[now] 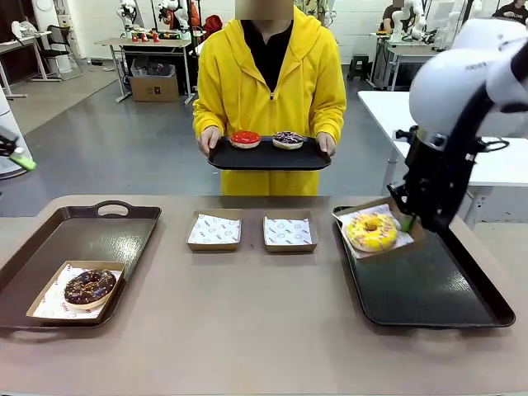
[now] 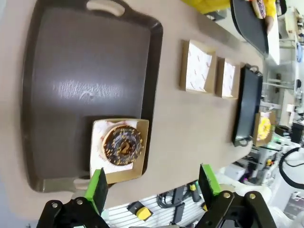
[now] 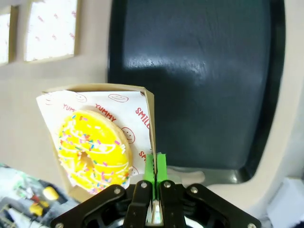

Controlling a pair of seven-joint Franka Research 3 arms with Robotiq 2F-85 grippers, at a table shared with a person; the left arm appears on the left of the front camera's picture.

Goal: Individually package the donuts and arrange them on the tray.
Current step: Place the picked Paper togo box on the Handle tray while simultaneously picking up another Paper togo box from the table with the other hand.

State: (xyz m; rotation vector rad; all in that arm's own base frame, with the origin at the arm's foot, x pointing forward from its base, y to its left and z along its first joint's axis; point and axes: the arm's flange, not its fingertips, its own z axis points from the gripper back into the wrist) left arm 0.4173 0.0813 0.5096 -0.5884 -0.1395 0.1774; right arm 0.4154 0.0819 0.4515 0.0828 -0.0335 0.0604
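Note:
My right gripper (image 1: pixel 406 221) (image 3: pixel 155 164) is shut on the edge of a cardboard box (image 3: pixel 109 92) that holds the yellow sprinkled donut (image 1: pixel 371 231) (image 3: pixel 92 145). The box is tilted over the far left corner of the right tray (image 1: pixel 429 289) (image 3: pixel 194 71). The chocolate sprinkled donut (image 1: pixel 89 287) (image 2: pixel 122 145) lies in a box on the left tray (image 1: pixel 91 231) (image 2: pixel 90 85). High above it, my left gripper (image 2: pixel 153 185) hangs open and holds nothing. The person holds a black tray (image 1: pixel 268 157) with the red donut (image 1: pixel 245 139) and the purple-and-white donut (image 1: pixel 288 139).
Two paper-lined boxes (image 1: pixel 214 229) (image 1: pixel 289 232) with nothing in them sit side by side at mid-table, between the two trays. Most of both trays' floors is bare. The person stands at the far edge.

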